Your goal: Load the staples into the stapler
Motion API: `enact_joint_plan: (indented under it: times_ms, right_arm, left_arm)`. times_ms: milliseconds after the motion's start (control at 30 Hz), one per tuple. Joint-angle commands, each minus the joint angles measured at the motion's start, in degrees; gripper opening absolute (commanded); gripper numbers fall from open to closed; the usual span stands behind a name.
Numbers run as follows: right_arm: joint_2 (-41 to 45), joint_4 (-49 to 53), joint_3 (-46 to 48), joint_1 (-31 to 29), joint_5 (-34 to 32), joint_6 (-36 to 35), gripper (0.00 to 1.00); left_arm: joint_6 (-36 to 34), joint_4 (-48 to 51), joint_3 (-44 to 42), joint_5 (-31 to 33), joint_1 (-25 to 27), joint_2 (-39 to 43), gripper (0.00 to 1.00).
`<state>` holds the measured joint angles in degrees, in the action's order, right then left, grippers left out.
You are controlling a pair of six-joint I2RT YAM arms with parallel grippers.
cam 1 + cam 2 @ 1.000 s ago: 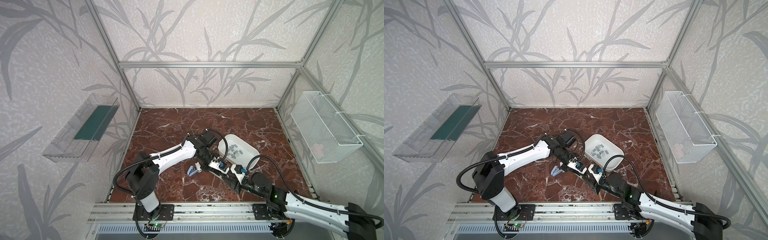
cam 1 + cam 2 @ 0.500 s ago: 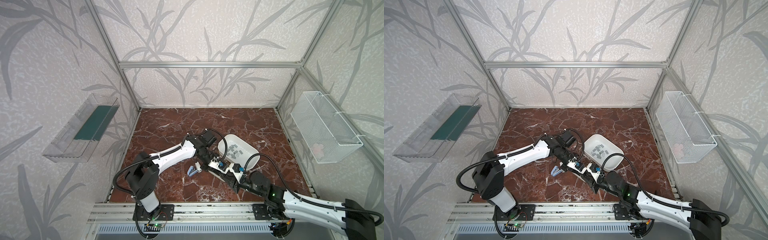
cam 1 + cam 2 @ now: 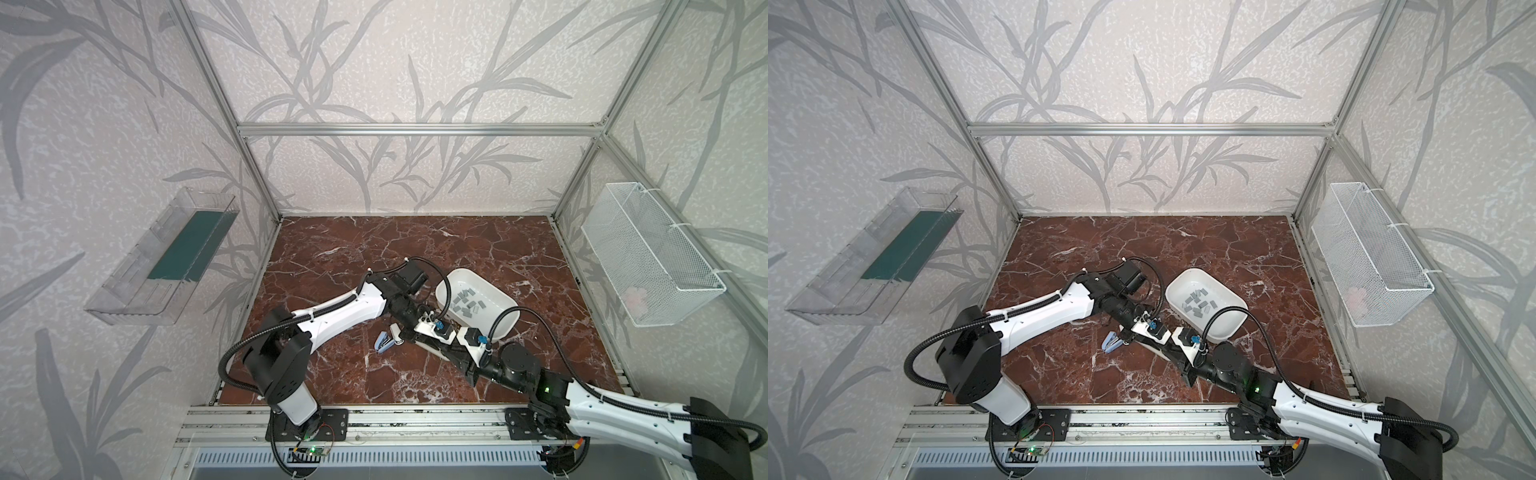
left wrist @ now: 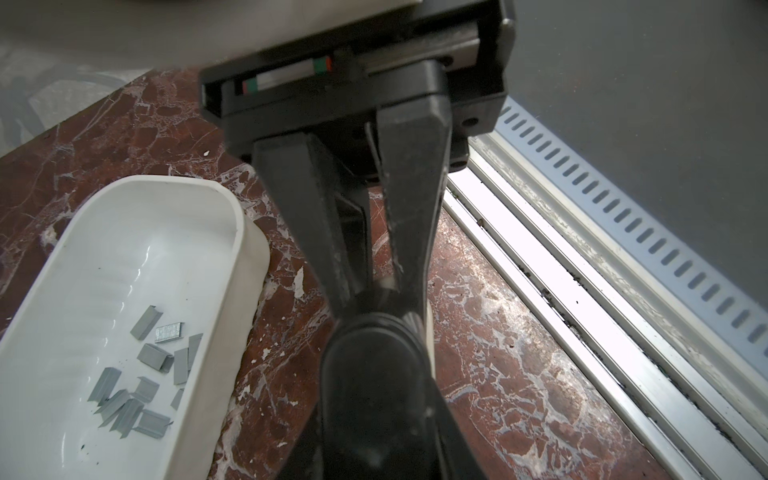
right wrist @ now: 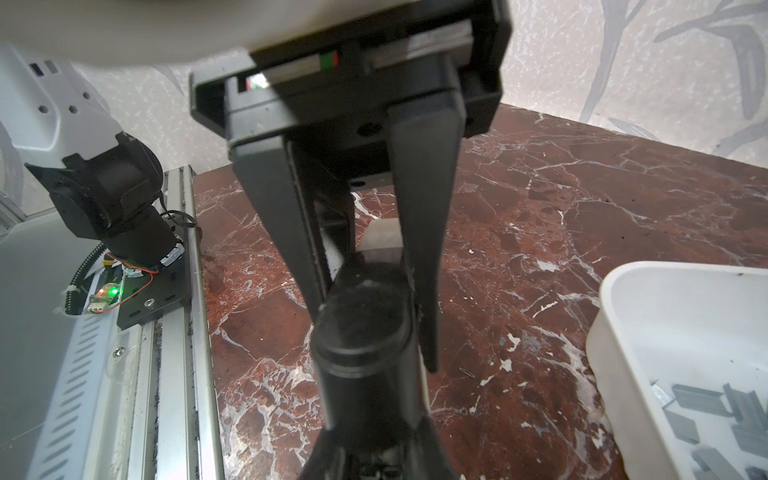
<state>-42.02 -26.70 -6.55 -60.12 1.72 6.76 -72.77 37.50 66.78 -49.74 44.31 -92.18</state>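
- Staples [image 4: 137,386]: loose grey strips heaped in the white tray [image 4: 245,266], which sits on the red marble surface [image 3: 415,249].
- Beige stapler [image 4: 370,374]: just beside the tray, between the two arms.
- Left fingers [image 4: 409,266] pinch one end of it.
- Right fingers [image 5: 424,291] are closed on the other end.
- Blue stapler [image 3: 384,343] lies on the surface nearby.
- Any print on the staplers is too small to read.

On the table [image 3: 415,249] the tray [image 3: 505,328] sits right of centre with the staples [image 3: 467,302] lying in it, the stapler [image 4: 374,374] just left of it, a small stapler [image 3: 384,343] further left on the table, a bin [image 3: 162,266] on the left wall and a basket [image 3: 648,257] on the right wall.
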Motion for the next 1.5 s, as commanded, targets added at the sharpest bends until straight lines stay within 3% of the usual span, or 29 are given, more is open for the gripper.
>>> enact_joint_plan:
  times_ms: [0, 267, 433, 533, 667, 767, 867, 1200, 1467]
  right_arm:
    - [1.5, 4.5, 2.9, -1.7, -1.8, 1.0, 0.00]
    - [7.6, 8.7, 6.4, -3.4, -5.4, 2.1, 0.00]
    - [3.5, 7.1, 5.1, -4.1, -6.0, 2.5, 0.00]
    - [0.8, 6.2, 4.2, -4.5, -7.7, 3.3, 0.00]
    - [-1.3, 5.7, 3.7, -6.0, -10.8, 5.3, 0.00]
    - [-1.0, 5.7, 3.7, -8.1, -13.0, 7.6, 0.00]
    - [-0.4, 6.6, 3.6, -11.4, -17.2, 9.2, 0.00]
    - [1.5, 8.2, 3.6, -13.9, -21.8, 12.9, 0.00]
    - [2.0, 9.4, 3.3, -14.5, -24.3, 14.5, 0.00]
  left_arm:
    - [2.5, -11.1, -2.6, -5.9, -1.1, 6.7, 0.00]
    - [2.5, -10.8, -2.8, -8.4, -2.5, 7.7, 0.00]
    - [3.0, -11.6, -3.0, -9.3, -2.5, 8.6, 0.00]
    - [6.8, -19.0, -6.5, -7.2, -3.3, 10.2, 0.00]
    - [17.3, -36.3, -13.9, -2.4, -5.3, 13.0, 0.00]
    - [18.5, -39.8, -15.8, 2.2, -5.3, 14.1, 0.00]
    - [20.9, -44.8, -17.8, 4.7, -5.5, 14.8, 0.11]
    - [29.6, -68.1, -28.9, 15.5, -6.1, 17.3, 0.30]
    - [30.5, -73.5, -32.5, 23.1, -6.3, 15.6, 0.35]
